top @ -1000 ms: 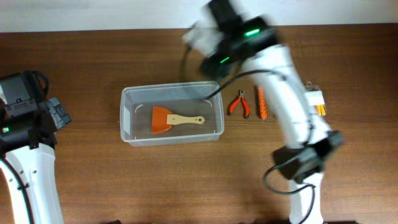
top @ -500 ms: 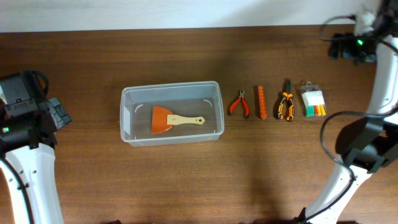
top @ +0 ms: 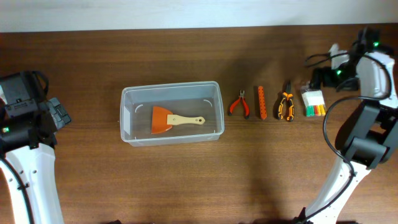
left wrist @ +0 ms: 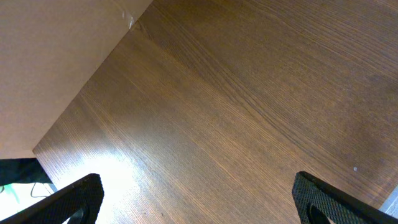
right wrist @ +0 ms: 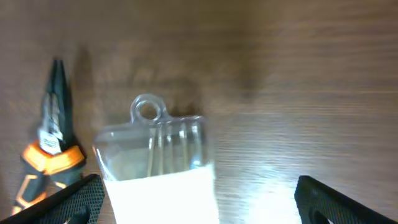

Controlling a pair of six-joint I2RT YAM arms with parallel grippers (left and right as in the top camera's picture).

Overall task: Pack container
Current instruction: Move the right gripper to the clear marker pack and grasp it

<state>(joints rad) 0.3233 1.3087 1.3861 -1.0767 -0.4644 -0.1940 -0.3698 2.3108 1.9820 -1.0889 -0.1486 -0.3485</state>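
Left of centre on the table (top: 93, 180), saw the container (top: 127, 121): clear, translucent, rectangular, round-cornered, rimmed, open-topped; held one scraper (top: 164, 119) lying flat, orange blade leftward, pale handle rightward; outside, to its right, noted a row of red pliers (top: 239, 104), orange bar (top: 262, 102), orange-black pliers (top: 286, 107) and a packet (top: 313, 102); found the right gripper (right wrist: 199, 202) spread open over the packet, holding nothing; found the left gripper (left wrist: 199, 199) likewise spread open over bare wood, well apart from the container.
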